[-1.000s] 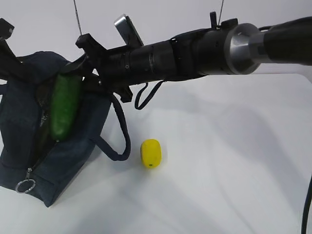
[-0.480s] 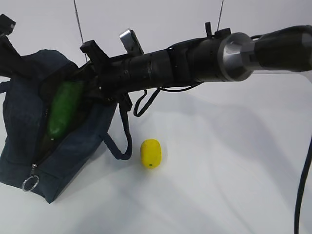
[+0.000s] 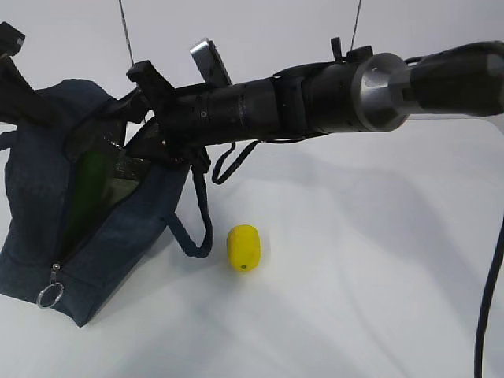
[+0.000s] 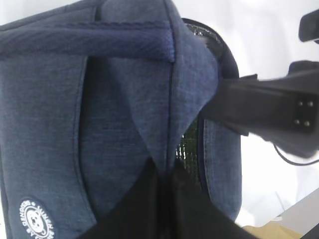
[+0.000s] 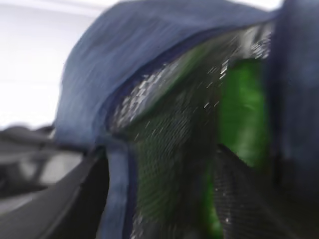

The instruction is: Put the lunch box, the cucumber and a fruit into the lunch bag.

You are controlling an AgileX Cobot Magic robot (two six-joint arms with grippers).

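The navy lunch bag [image 3: 118, 236] lies open at the left, its silver ring pull [image 3: 47, 297] at the front. The cucumber [image 3: 85, 189] lies inside it, dark green in shadow; it shows brighter against the silver lining in the right wrist view [image 5: 242, 109]. My right gripper [image 3: 130, 98] reaches across to the bag's mouth, open and empty, its jaws either side of the rim [image 5: 117, 189]. My left gripper [image 4: 164, 172] is shut on a fold of the bag's fabric [image 4: 124, 99] and holds that side up. The yellow fruit [image 3: 243, 247] sits on the table right of the bag. The lunch box does not show.
A loop handle [image 3: 197, 228] hangs off the bag toward the fruit. The right arm [image 3: 315, 98] spans the upper scene above the white table [image 3: 370, 276]. A cable [image 3: 488, 315] hangs at the right edge.
The cucumber was held at the bag's mouth by my right gripper; it has slid down inside the bag and the gripper has let go. The bag has shifted slightly.
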